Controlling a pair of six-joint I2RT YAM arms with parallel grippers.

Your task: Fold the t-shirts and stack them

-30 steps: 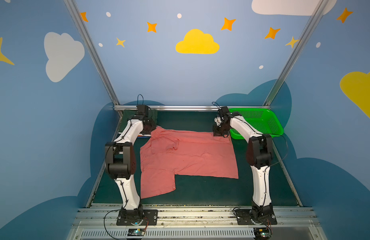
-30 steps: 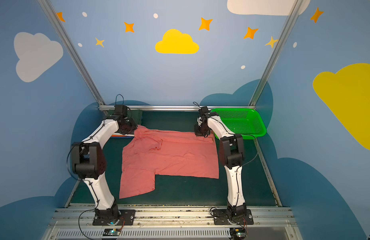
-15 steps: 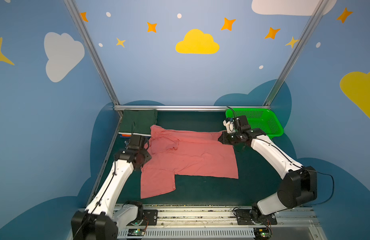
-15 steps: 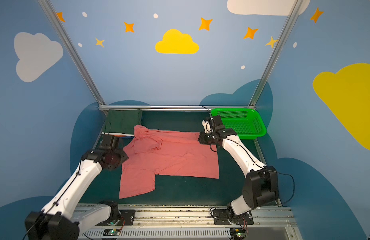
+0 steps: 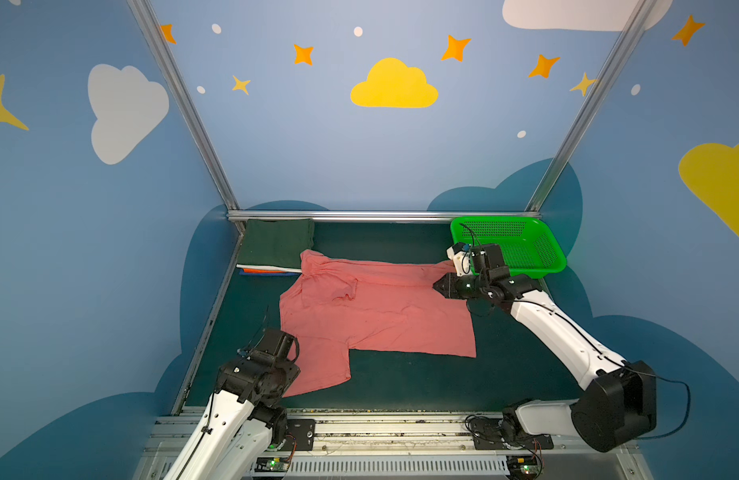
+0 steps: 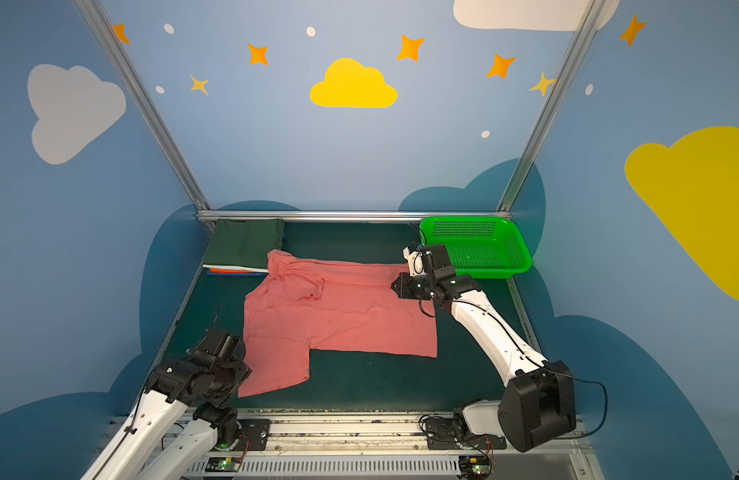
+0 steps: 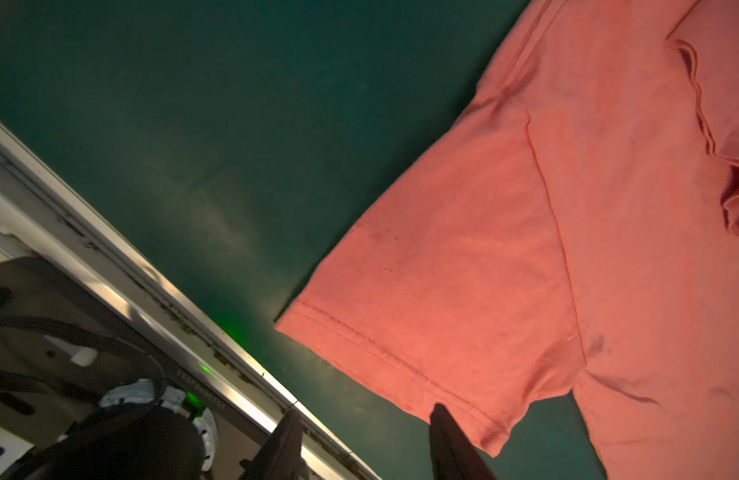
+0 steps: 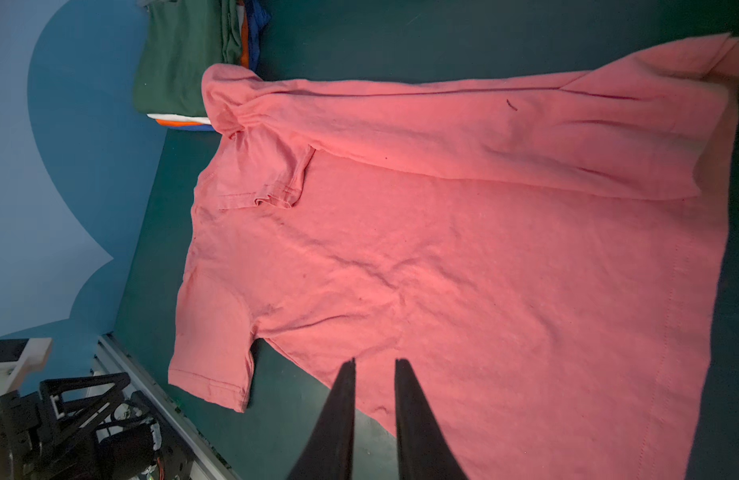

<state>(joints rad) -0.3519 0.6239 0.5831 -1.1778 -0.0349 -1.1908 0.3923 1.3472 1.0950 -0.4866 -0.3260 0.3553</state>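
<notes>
Salmon-pink t-shirt (image 5: 372, 316) lies spread for folding; left claw (image 7: 365, 415) gapes empty at its sleeve hem (image 7: 401, 361). Right claw (image 8: 376, 365) hovers barely parted, empty.

A bright green perforated basket (image 5: 521, 245) sits in the far right corner of the dark green worktop (image 5: 401, 382), close by the silver rail (image 5: 359, 215) along the back. Above that, the blue back wall carries a yellow cloud (image 5: 394, 85) and orange stars (image 5: 455, 48). The left wall has a pale cloud (image 5: 124, 110). A ribbed metal rail (image 5: 401, 428) runs along the near edge.
</notes>
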